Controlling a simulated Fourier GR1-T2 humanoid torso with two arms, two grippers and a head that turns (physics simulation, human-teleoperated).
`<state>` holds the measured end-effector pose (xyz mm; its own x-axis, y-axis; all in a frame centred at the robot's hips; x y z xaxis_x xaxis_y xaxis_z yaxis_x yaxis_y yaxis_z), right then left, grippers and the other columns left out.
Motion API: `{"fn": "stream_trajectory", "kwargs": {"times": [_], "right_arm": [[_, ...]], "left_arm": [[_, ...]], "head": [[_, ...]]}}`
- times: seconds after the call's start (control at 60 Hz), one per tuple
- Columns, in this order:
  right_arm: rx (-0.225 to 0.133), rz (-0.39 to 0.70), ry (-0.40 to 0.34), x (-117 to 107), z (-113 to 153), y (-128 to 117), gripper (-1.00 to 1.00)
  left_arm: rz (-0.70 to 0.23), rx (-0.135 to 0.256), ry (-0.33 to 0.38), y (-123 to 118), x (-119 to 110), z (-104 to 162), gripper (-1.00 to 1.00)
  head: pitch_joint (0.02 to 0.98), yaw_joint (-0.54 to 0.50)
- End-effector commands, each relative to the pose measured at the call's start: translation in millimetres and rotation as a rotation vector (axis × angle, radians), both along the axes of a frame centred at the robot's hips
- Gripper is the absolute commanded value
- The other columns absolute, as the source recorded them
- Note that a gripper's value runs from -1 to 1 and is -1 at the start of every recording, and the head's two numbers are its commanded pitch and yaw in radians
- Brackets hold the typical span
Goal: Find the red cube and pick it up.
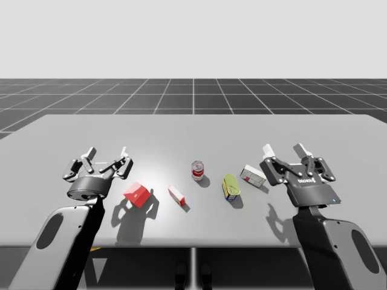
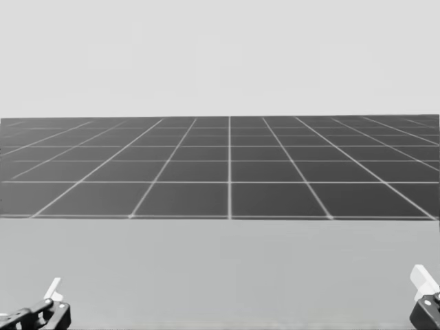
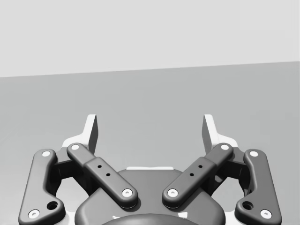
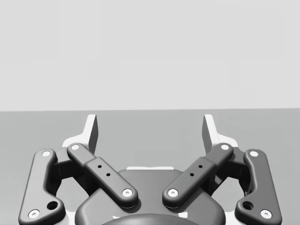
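The red cube (image 1: 137, 194) rests on the grey table (image 1: 193, 133) in the high view, just right of my left gripper (image 1: 107, 154). That gripper hovers open, apart from the cube, and its wrist view shows the left gripper (image 3: 150, 131) with nothing between the fingers. My right gripper (image 1: 284, 150) stands open at the table's right side, far from the cube; the right gripper (image 4: 150, 131) in its own view holds nothing. In the head view one fingertip (image 2: 53, 287) pokes up at the lower left and another fingertip (image 2: 423, 280) at the lower right.
Between the arms lie a small red and white box (image 1: 177, 194), an upright red can (image 1: 198, 170), a yellow-green can on its side (image 1: 230, 186) and a white box (image 1: 253, 176) beside my right gripper. Bare table stretches behind them.
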<state>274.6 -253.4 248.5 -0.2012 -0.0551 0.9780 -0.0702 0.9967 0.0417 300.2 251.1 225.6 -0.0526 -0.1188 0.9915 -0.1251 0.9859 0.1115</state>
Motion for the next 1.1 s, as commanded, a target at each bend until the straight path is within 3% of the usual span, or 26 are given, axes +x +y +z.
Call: {"fn": "stream_trajectory", "kwargs": {"times": [0.017, 0.267, 0.5, 0.6, 0.883, 1.033, 1.1], "right_arm": [[-0.017, -0.006, -0.001, 0.5, -0.1, -0.5, -1.0], [-0.017, 0.004, 0.012, 0.1, -0.5, 0.0, -1.0], [-0.017, 0.022, 0.029, -0.5, -0.8, 1.3, -1.0], [-0.007, 0.036, 0.069, 0.7, -2.9, 3.2, -1.0], [-0.007, 0.038, 0.078, 0.9, -4.0, 2.8, -1.0], [-0.004, 0.031, 0.082, 0.4, -5.0, 2.2, -1.0], [-0.005, 0.032, 0.081, 0.2, -4.7, 2.1, -1.0]], "left_arm": [[0.002, 0.006, 0.004, -0.1, 0.2, -0.8, -1.0], [-0.002, 0.016, 0.008, -0.5, 0.8, -1.8, -1.0], [-0.011, 0.023, 0.013, -1.6, 2.2, -2.9, -1.0], [-0.012, 0.024, 0.011, -2.9, 2.0, -2.9, -1.0], [-0.034, 0.023, 0.012, -8.2, 0.1, -2.1, -1.0], [-0.121, -0.006, 0.033, -15.9, -17.5, 11.4, -1.0], [-0.157, 0.016, 0.036, -19.1, -30.3, 14.7, -1.0]], "head": [[0.395, 0.04], [0.683, 0.1], [0.817, 0.25], [0.868, 0.32], [0.894, 0.39], [0.882, 0.38], [0.882, 0.38]]}}
